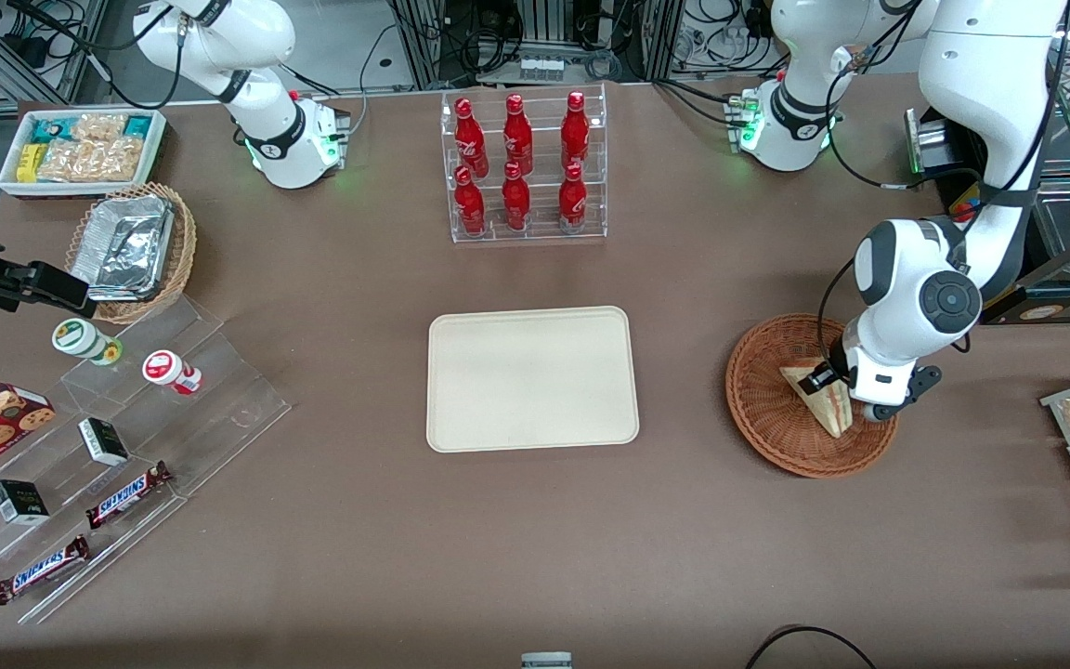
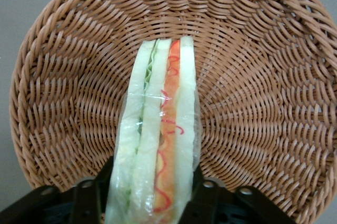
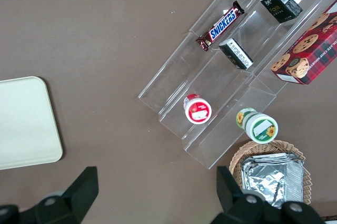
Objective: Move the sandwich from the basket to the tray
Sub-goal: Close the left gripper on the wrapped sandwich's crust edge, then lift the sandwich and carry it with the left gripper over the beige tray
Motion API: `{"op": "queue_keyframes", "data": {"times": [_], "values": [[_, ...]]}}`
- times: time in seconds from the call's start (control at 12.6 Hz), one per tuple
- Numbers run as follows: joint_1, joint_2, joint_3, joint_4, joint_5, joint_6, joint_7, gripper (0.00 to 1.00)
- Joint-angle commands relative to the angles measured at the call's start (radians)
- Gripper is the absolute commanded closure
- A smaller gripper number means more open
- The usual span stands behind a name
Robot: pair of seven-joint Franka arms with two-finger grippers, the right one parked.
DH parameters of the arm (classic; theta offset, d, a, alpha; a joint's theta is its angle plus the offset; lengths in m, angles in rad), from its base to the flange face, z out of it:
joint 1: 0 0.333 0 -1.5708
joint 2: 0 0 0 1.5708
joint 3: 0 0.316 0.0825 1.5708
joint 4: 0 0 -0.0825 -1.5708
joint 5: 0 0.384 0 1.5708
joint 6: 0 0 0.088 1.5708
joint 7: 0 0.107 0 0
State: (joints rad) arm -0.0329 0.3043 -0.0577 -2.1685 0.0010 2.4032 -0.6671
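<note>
The cream tray (image 1: 532, 378) lies bare mid-table. Toward my end, my arm hides part of the wicker basket (image 1: 763, 409). My jaws (image 1: 834, 383) clamp the wrapped sandwich (image 2: 158, 140) inside it, its lower end cut off.

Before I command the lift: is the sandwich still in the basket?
Yes. The sandwich stands on edge inside the basket, with the tool closed around it.

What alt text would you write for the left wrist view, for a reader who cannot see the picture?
The gripper reaches into the round reddish-brown wicker basket, with a dark finger on each side of the clear-wrapped sandwich. The sandwich stands on edge, showing white bread with green and red filling layers.
</note>
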Motion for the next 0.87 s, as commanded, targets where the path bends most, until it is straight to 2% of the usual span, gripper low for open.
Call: {"op": "queue_keyframes", "data": {"times": [0.0,0.4,0.79], "values": [[-0.001,-0.014,0.001,0.033,-0.009,-0.054,-0.008,1.0],[-0.013,-0.013,-0.004,0.241,-0.004,-0.332,-0.012,1.0],[-0.016,-0.013,-0.085,0.326,0.001,-0.401,0.06,1.0]]}}
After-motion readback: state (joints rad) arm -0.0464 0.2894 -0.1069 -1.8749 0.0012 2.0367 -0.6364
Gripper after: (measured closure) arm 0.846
